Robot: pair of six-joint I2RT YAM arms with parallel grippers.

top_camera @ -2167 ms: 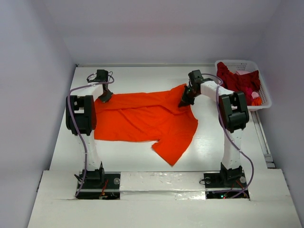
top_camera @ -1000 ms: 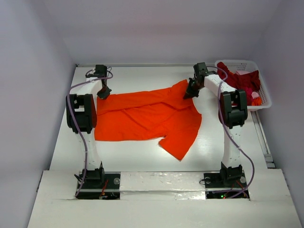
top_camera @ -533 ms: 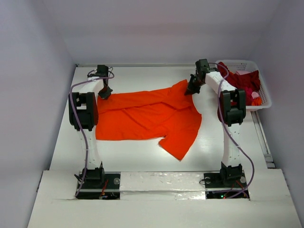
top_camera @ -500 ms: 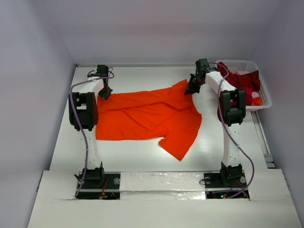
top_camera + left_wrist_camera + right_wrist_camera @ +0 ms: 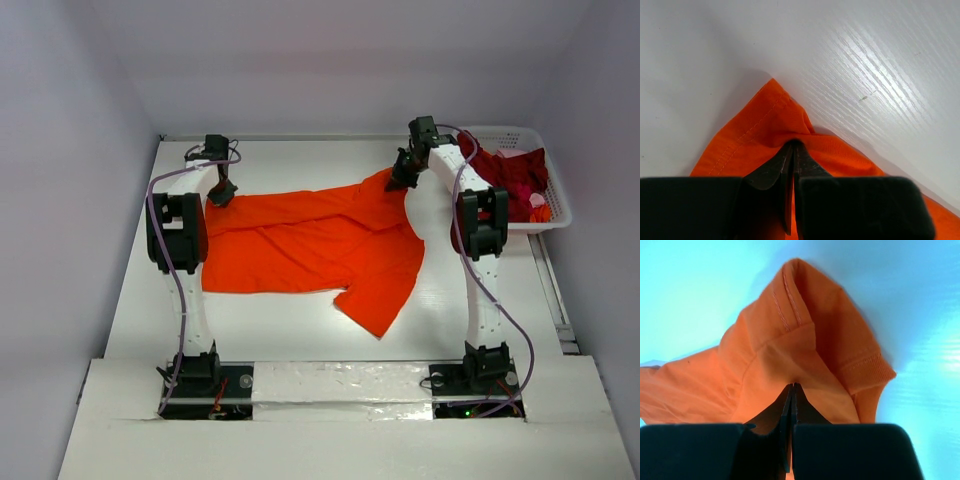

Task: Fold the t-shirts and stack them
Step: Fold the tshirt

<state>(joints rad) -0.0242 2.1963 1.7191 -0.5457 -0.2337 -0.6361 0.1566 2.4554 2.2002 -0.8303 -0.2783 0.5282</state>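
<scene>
The orange t-shirt (image 5: 310, 245) lay spread across the middle of the white desk (image 5: 300, 160), between the two arms, creased in a few long folds, with one flap pointing towards the near edge on the right side

The left gripper (image 5: 222, 195) was at the shirt's far left corner. In the left wrist view its jaws stood pressed together with a small fold of orange cloth pinched between the tips. The stitched hem of the corner ran out beyond them, and that corner lay low, on or just above the desk

The right gripper (image 5: 400, 180) was at the far right end of the shirt. Its jaws too were clamped tight on the cloth, and the fabric there rose into a small peak above the rest of the shirt. The right wrist view showed a seam line and a ribbed edge bunched just beyond the tips

The far edge of the shirt ran between the two grippers

The white lattice basket (image 5: 556, 190) stood at the far right of the desk, just beside the right arm's outstretched forearm. The dark red t-shirts (image 5: 505, 170) lay heaped inside it, well apart from the orange one, with one fold draped over the basket's far left rim
</scene>
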